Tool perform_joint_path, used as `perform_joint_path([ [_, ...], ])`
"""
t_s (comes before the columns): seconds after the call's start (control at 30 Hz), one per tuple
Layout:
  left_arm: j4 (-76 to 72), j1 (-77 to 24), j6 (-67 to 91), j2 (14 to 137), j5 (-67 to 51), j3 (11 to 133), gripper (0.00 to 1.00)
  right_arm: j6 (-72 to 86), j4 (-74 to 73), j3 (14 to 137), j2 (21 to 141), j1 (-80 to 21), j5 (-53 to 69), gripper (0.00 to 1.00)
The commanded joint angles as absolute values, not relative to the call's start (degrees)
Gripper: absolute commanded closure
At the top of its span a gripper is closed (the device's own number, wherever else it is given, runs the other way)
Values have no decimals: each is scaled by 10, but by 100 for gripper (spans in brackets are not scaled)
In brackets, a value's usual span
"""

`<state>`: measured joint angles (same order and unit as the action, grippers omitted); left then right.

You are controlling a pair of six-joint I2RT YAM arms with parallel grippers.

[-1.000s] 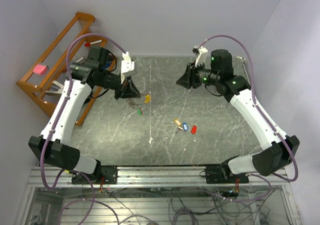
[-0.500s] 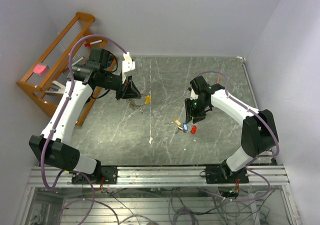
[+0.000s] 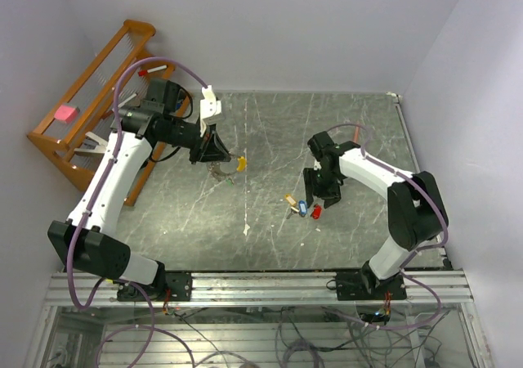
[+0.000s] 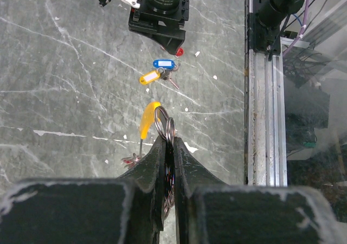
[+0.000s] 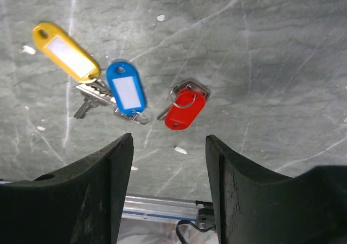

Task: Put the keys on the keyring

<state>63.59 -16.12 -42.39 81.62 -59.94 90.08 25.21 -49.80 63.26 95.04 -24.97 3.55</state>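
On the grey marbled table point(image 3: 270, 131), the left gripper point(image 4: 169, 146) pinches the keyring point(image 4: 164, 126) (a yellow banana piece point(image 4: 147, 119) hangs from it). The right gripper point(image 5: 168, 141) hovers, jaws apart and holding nothing, over the keys point(image 5: 126, 89), which lie mid-table with yellow, blue and red tags.

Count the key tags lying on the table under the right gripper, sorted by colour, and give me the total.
yellow key tag: 1
blue key tag: 1
red key tag: 1
Total: 3
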Motion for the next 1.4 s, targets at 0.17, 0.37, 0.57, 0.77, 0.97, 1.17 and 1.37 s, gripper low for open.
perform_joint_path([
  [0.17, 623, -164, -425, 807, -611, 902, 93, 264, -487, 630, 975, -248, 0, 44],
  [0.37, 619, -164, -424, 805, -611, 896, 93, 258, -479, 637, 978, -247, 11, 46],
  [0.57, 619, -164, -423, 804, -609, 897, 93, 248, -465, 651, 982, -253, 34, 51],
  [0.77, 618, -164, -421, 802, -606, 895, 93, 249, -455, 668, 1013, -279, 40, 53],
  [0.97, 614, -163, -418, 800, -606, 890, 93, 247, -457, 664, 1019, -303, 42, 57],
  [1.17, 614, -163, -419, 802, -608, 893, 93, 247, -453, 637, 1005, -305, 43, 63],
  [1.37, 612, -163, -418, 798, -608, 887, 93, 251, -449, 626, 997, -304, 32, 65],
])
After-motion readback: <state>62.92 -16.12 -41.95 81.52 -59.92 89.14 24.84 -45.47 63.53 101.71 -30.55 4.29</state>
